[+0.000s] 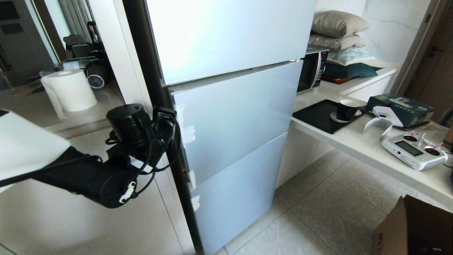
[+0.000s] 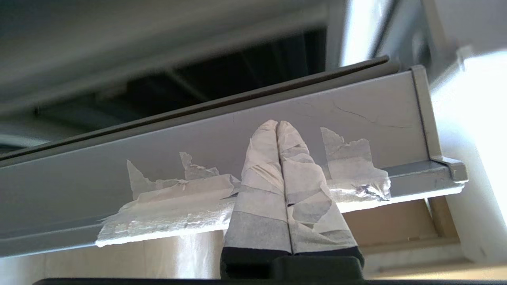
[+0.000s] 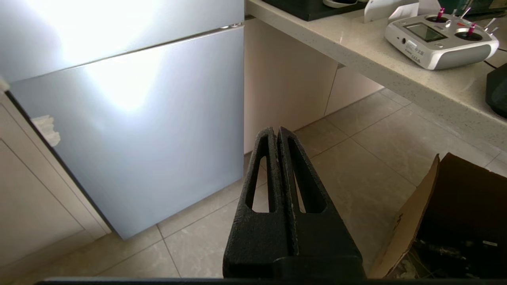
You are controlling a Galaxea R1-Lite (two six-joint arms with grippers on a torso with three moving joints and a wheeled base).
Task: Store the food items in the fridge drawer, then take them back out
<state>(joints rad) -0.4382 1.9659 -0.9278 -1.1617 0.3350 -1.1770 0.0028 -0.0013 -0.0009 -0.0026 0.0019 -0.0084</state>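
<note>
Fridge [image 1: 233, 117] middle door is ajar; the left claw [image 2: 277, 126], taped and clenched, presses the middle door's side edge [image 2: 237, 134]. Right claw [image 3: 277, 132] clenched above bare floor [image 3: 356, 158].

Fridge [image 1: 233, 117] is standing centre, middle door ajar. Left arm [image 1: 116, 159] is sitting at its left edge, gripper [image 2: 277, 128] pressing against the taped door side. Counter [image 1: 371, 148] is running along the right, carrying tray [image 1: 318, 117] with cup [image 1: 346, 109] (microwave [image 1: 312, 69] behind), remote [image 1: 414, 150] nearer. Box [image 1: 414, 226] is sitting on the floor below.
</note>
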